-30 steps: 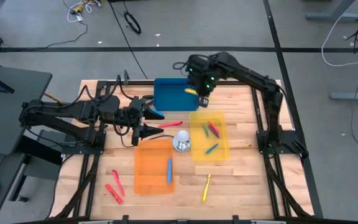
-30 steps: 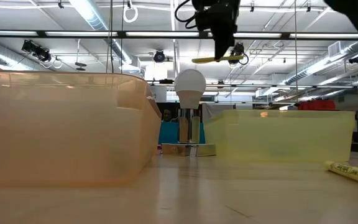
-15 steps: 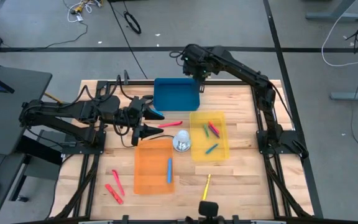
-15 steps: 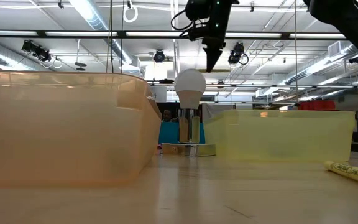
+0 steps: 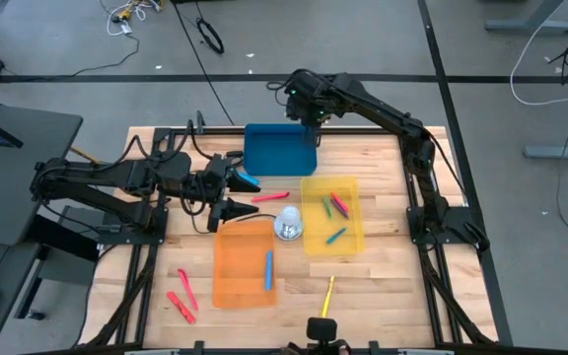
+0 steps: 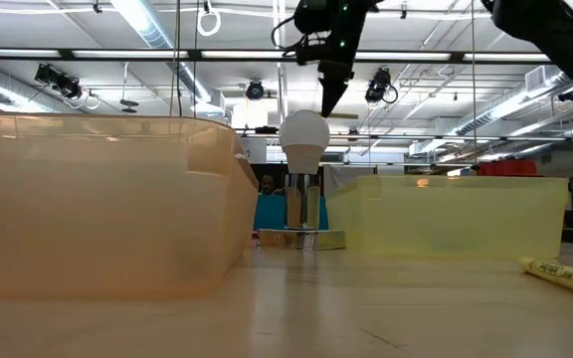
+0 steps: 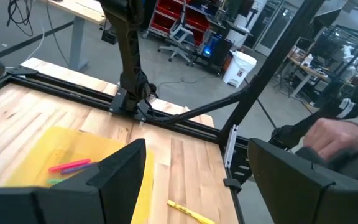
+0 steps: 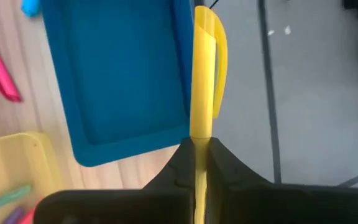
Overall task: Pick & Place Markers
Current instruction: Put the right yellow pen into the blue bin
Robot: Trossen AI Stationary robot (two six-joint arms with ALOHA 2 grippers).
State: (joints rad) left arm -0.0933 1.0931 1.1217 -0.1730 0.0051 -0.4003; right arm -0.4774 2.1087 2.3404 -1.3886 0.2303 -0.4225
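Note:
My right gripper (image 5: 310,114) hangs high over the far right corner of the blue tray (image 5: 279,150), shut on a yellow marker (image 8: 202,74). My left gripper (image 5: 246,191) hovers open with nothing in it, left of a red marker (image 5: 269,197) lying on the table. A light blue marker (image 5: 248,182) lies beside the blue tray. The yellow tray (image 5: 348,242) holds several markers, and the orange tray (image 5: 235,266) holds one blue marker (image 5: 268,268). Two red markers (image 5: 181,298) and a yellow marker (image 5: 326,296) lie near the table's front edge. My right gripper pinches the yellow marker (image 8: 199,142) near its middle between its two shut fingers. The marker lies crosswise to the fingers and sticks out on both sides of them. The fingers slant steeply down from above. The marker is lifted clear, above the blue tray's edge (image 8: 185,93).
A white bulb on a chrome stand (image 5: 288,225) stands between the orange and yellow trays. A person's hand (image 7: 340,134) shows beyond the table's front frame. Bare wood lies at the table's front right and far right.
My right gripper has gone toward the table's far edge, from over the blue tray's right side to its far right corner, tipping further down and rolling. The yellow marker, level and crosswise a second ago, is still about level and crosswise to the fingers. It stays held.

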